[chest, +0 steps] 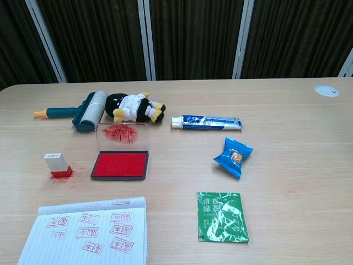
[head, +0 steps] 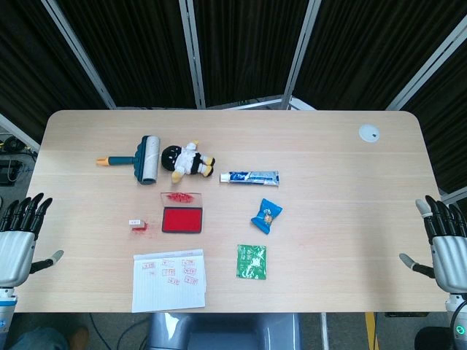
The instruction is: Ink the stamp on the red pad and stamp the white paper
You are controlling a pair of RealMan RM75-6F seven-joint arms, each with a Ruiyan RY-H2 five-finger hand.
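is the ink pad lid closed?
No, in the chest view the ink pad lies open, its red surface exposed and its clear lid standing up behind it.

Only the head view shows the robot's body; the chest view shows neither arm nor hand. The left hand (head: 18, 237) sits at the lower left edge of the picture, its dark fingers (head: 28, 211) pointing up and slightly apart, the thumb stuck out to the side toward the middle. It holds nothing. The right hand (head: 445, 244) sits at the lower right edge in a mirrored pose: fingers (head: 438, 213) straight and pointing up, thumb held out sideways toward the middle, nothing in its grasp. Both hands show pale grey backs, and both are well apart from each other, cut off below by the frame at the wrist.
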